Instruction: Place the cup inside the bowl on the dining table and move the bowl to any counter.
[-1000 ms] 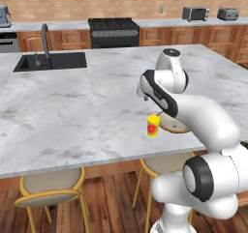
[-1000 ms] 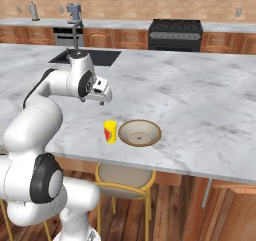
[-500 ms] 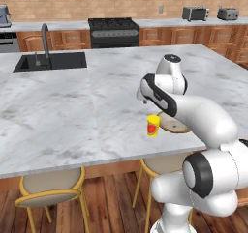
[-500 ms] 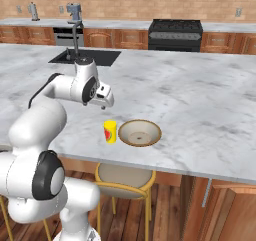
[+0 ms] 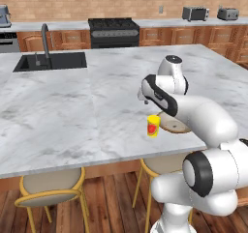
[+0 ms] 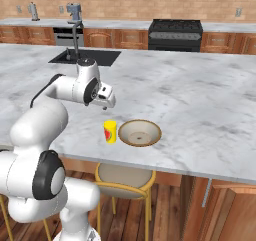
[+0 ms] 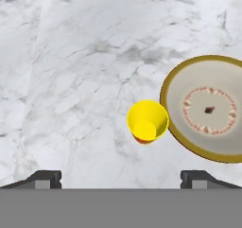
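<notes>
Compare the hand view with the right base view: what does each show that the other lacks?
Hand view alone: straight down into the cup, which looks empty, the ring pattern on the bowl floor, and the pincer fingertips spread wide apart.

Right base view alone: the red mark on the cup's side, the black sink, the stove, the stool and the arm above the cup.

Both: cup and bowl side by side on the dining table, the cup standing outside the bowl.

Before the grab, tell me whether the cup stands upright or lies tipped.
Upright. The cup shows its open mouth toward the hand camera and stands on its base on the table beside the bowl.
</notes>
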You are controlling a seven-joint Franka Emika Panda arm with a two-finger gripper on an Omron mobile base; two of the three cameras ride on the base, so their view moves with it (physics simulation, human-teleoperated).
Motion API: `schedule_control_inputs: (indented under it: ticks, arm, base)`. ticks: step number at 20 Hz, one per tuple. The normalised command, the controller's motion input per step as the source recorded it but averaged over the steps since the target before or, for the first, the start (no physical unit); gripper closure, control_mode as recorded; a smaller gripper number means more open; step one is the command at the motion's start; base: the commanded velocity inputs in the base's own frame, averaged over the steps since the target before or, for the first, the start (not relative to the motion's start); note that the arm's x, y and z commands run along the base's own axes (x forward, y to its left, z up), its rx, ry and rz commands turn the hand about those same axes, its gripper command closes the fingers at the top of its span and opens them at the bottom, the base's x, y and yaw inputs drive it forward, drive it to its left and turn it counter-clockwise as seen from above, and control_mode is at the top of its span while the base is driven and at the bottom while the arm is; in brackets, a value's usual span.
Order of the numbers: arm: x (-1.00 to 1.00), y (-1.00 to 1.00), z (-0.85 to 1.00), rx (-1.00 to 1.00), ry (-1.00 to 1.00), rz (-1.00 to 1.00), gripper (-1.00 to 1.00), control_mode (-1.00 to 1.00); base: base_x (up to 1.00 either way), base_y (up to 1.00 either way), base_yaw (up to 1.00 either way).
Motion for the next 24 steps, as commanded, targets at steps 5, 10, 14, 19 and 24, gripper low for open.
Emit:
schedule_control_inputs:
  ticks: [5, 10, 14, 19, 24]
  arm:
    - [0.0, -0.13, -0.03, 0.0, 0.0, 0.0, -1.0, -1.0]
    - [0.0, -0.15, -0.07, 0.0, 0.03, 0.0, -1.0, -1.0]
    - [0.0, -0.06, -0.16, 0.0, 0.03, 0.0, -1.0, -1.0]
    - [0.0, 0.0, -0.13, -0.02, 0.07, 0.0, -1.0, -1.0]
    - [0.07, 0.0, -0.1, -0.01, 0.06, 0.0, -1.0, -1.0]
  base:
    - [0.0, 0.0, 0.0]
    - [0.0, 0.0, 0.0]
    - [0.0, 0.0, 0.0]
    - [0.0, 0.0, 0.0]
    - [0.0, 0.0, 0.0]
